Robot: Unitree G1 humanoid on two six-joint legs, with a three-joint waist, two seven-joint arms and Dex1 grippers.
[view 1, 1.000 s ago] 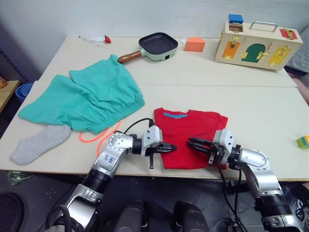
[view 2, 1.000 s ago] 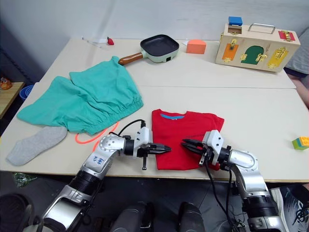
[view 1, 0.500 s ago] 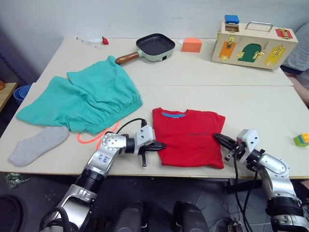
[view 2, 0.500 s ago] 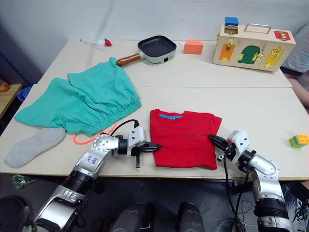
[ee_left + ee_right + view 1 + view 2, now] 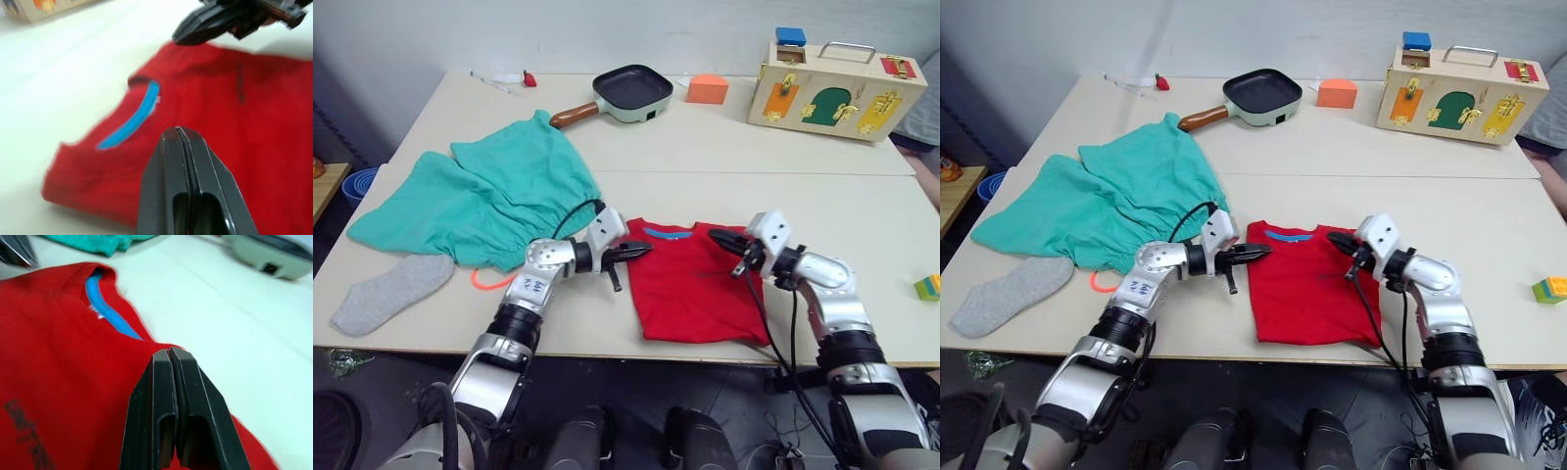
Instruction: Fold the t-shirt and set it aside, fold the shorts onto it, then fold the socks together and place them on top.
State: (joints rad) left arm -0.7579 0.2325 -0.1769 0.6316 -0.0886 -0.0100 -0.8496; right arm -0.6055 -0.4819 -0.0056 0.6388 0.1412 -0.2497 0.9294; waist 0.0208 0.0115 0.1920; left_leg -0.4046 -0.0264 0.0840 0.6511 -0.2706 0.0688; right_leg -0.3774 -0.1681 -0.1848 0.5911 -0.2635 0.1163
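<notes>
At the far left a grey sock (image 5: 391, 291) lay flat near the table's (image 5: 724, 162) front edge. At its two o'clock the teal shorts (image 5: 484, 201) were spread out, an orange drawstring (image 5: 487, 282) looping from under their waistband.

The left gripper (image 5: 641, 250), fingers pressed together, hovered at the shirt's upper left corner. The red t-shirt (image 5: 690, 289) lay flat and roughly square near the front edge, blue collar band away from the robot. A small dark print sat on its chest, too blurred to read. The right gripper (image 5: 717, 237), also closed on nothing, sat over the shirt's upper right part.

Bare tabletop stretched at three o'clock of the shirt, out to a small coloured block (image 5: 928, 286).

At twelve o'clock stood a frying pan (image 5: 631, 92), an orange block (image 5: 707, 89) and a wooden latch box (image 5: 837, 77).
</notes>
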